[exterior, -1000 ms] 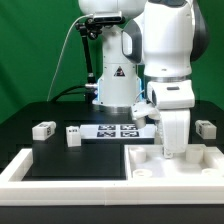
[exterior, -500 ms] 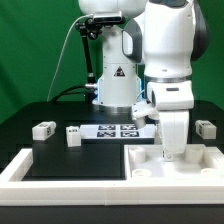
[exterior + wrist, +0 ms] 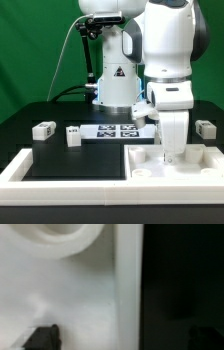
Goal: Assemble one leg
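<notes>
Hovering over white panel (image 3: 200,160), hand (image 3: 122,336) released; its gap visible only from wrist.

White leg (image 3: 43,129) with black-and-white square pattern; black table (image 3: 95,152); green backdrop (image 3: 30,50).

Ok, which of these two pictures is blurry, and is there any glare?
Wrist view: heavily blurred, seemingly too close to the white panel to focus, with one side sinking into near black. Exterior view: fairly sharp, evenly lit, no strong glare; the tags on the marker board read clearly.
</notes>
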Controlling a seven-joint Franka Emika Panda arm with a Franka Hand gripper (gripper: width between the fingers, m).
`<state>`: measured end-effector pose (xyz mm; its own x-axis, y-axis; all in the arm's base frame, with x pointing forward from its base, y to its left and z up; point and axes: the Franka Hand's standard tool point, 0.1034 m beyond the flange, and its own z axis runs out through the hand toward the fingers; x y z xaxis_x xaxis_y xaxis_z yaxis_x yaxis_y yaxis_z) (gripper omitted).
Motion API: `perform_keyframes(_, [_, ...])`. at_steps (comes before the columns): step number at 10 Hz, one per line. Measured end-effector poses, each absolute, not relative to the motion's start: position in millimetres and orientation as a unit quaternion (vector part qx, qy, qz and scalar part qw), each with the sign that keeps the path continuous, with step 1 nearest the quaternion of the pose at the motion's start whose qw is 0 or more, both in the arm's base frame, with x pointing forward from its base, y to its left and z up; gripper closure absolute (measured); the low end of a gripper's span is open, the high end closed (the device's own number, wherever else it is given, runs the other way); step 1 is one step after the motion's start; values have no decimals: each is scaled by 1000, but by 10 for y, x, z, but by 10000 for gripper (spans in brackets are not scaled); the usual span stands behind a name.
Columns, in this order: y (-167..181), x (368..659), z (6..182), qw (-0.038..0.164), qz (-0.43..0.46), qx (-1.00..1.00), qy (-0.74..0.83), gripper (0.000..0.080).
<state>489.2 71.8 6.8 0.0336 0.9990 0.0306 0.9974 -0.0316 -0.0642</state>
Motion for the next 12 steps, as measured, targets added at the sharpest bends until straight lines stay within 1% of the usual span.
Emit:
perform_keyframes(3, [721, 4895, 82, 33, 11, -720, -693, 150])
perform_keyframes(5, [769, 4833, 334, 19, 6, -735, -677, 150])
perform_keyframes(6, [811, 4764, 463, 12, 4, -743, -669, 150])
perform_keyframes(7, [863, 4672, 555, 8, 7, -758, -652, 150])
perform_keyframes(8, [877, 4641, 582, 5, -1, -760, -650, 150])
perform_keyframes(10, [872, 4634, 564, 7, 1, -775, -632, 150])
perform_keyframes(12, [877, 4625, 565, 8, 1, -828, -560, 150])
